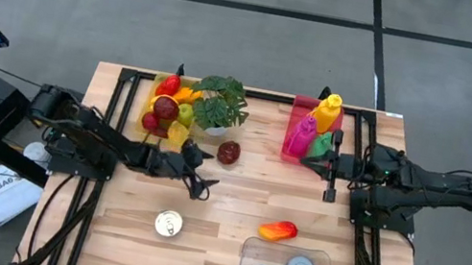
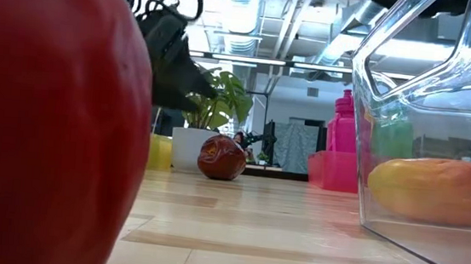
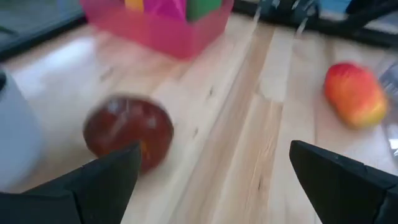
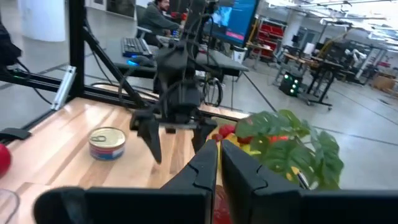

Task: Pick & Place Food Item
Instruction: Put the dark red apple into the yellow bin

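Beside the white-potted plant (image 1: 218, 105), the left gripper (image 1: 199, 181) is hovering wide-jawed, apparently lining up on the dark red round fruit (image 3: 129, 130).

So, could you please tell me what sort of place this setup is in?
Most likely a robotics lab or workshop in an open industrial hall: exposed ceiling ducts, a person at a desk with a monitor, and equipment racks beyond the wooden table.
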Robot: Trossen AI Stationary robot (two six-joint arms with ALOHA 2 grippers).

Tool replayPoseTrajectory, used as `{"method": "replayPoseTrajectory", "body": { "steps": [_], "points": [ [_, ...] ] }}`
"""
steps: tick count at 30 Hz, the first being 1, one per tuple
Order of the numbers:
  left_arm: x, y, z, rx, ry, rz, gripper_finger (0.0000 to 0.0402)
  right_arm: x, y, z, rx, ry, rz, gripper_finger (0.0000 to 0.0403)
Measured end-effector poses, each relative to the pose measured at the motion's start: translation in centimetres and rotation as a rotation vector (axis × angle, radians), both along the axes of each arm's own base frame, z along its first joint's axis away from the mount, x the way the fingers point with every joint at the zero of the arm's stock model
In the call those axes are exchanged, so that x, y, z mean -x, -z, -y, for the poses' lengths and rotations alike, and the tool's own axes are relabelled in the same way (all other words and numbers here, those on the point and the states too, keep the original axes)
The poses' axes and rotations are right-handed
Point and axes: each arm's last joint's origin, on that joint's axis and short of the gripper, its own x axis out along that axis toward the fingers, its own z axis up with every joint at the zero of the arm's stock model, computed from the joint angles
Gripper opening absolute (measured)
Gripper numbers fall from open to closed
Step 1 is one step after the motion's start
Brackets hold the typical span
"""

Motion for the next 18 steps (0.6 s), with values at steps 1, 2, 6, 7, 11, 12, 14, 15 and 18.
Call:
{"method": "replayPoseTrajectory", "body": {
  "steps": [1,2,6,7,11,12,14,15,18],
  "points": [
    [-0.1,0.6,0.3,-0.003,-0.010,-0.017,0.0399,0.1,0.0,-0.1,0.000,-0.007,0.003,0.0016],
    [-0.1,1.1,0.7,-0.006,-0.016,-0.031,0.0399,0.1,-0.1,-0.2,0.000,-0.013,0.005,0.0016],
    [-0.4,3.0,1.4,-0.046,-0.053,-0.063,0.0399,0.1,0.0,-0.4,0.005,-0.025,0.003,0.0016],
    [-0.5,3.3,1.4,-0.059,-0.073,-0.065,0.0399,0.1,0.0,-0.4,0.014,-0.025,0.004,0.0016],
    [-0.7,4.6,0.9,-0.115,-0.169,-0.088,0.0400,0.1,0.0,-0.3,0.023,-0.024,0.002,0.0016],
    [-0.7,4.9,0.8,-0.110,-0.178,-0.090,0.0399,0.1,0.0,-0.3,0.023,-0.024,0.002,0.0016],
    [-0.9,5.4,0.6,-0.080,-0.200,-0.073,0.0400,0.1,0.0,-0.3,0.023,-0.024,0.003,0.0016],
    [-1.0,5.7,0.6,-0.067,-0.206,-0.066,0.0400,0.1,0.0,-0.3,0.023,-0.024,0.003,0.0016],
    [-1.3,6.6,0.6,-0.073,-0.206,-0.068,0.0400,0.1,0.0,-0.3,0.023,-0.024,0.003,0.0016]
  ]
}}
